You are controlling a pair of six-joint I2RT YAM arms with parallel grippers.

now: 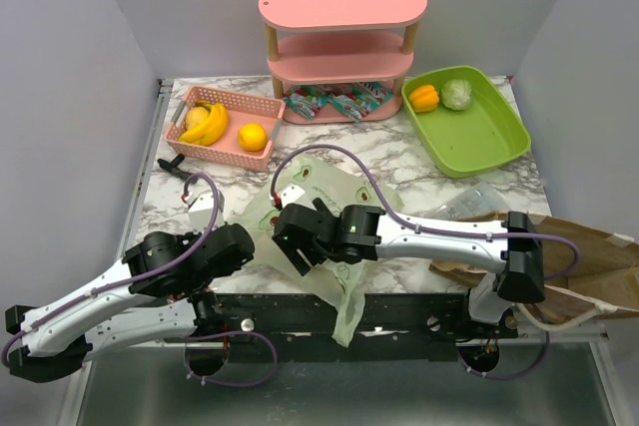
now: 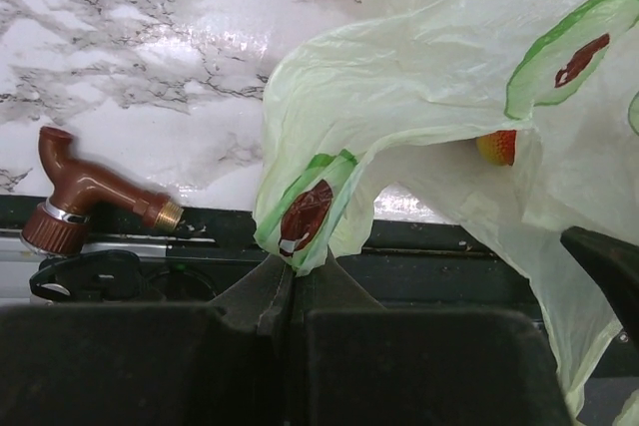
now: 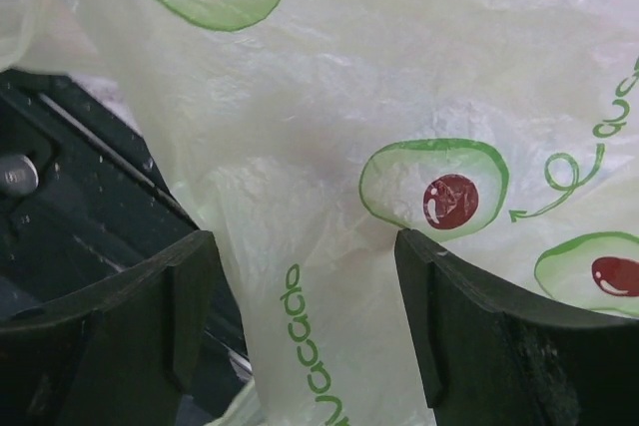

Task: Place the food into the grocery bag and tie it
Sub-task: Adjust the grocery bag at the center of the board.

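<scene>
Right wrist | right gripper [image 3: 305,256] spread, astride bag [image 3: 329,77] film | left gripper [image 2: 293,271] clenched on bag fold, table [image 2: 150,47] near edge

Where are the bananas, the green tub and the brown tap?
bananas [image 1: 212,124], top view, middle of the bunch.
green tub [image 1: 477,139], top view, bare floor.
brown tap [image 2: 95,190], left wrist view, its bent pipe.

Open marble tabletop [image 1: 399,157] between thin avocado-printed pale-green plastic bag [image 1: 321,183] and pink oval wooden shelf [image 1: 342,2]; hemmed by pink plastic basket [image 1: 222,155] (left) and lime-green tray [image 1: 481,139].
</scene>
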